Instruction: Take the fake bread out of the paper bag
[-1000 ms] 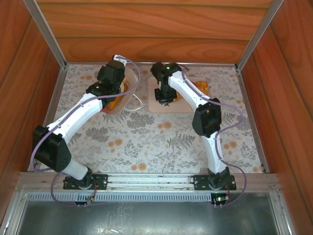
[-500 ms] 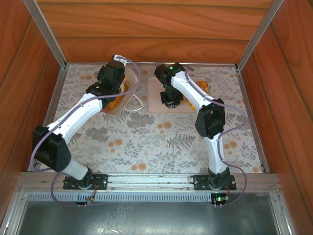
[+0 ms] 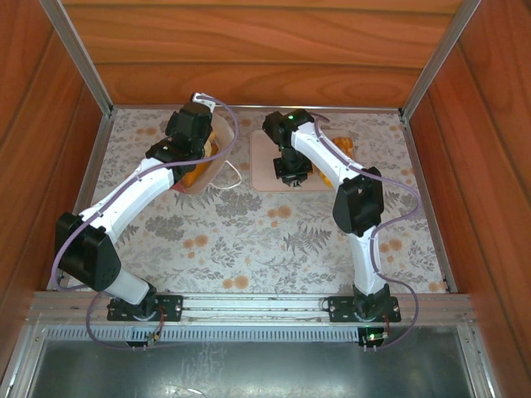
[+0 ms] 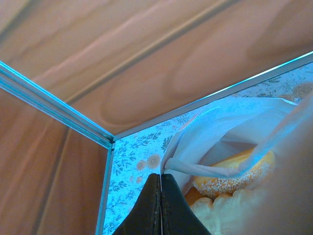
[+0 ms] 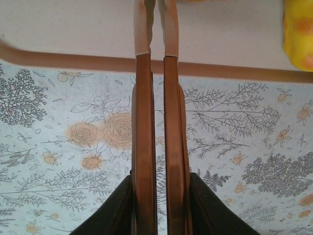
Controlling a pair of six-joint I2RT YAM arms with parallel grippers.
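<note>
The left gripper (image 4: 161, 176) was shut on the bag (image 4: 230, 117) rim, left of the tray (image 5: 73, 24). The right gripper (image 5: 159, 196) clasped tongs (image 5: 145, 122), tips over the tray; bread (image 4: 234, 176) lay inside the bag.

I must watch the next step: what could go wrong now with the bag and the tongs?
1. The left gripper pinches only the thin rim of the paper bag; the paper may tear or slip, closing the mouth over the fake bread.
2. The right gripper holds the tongs far from their tips; they may twist or slide out.
</note>
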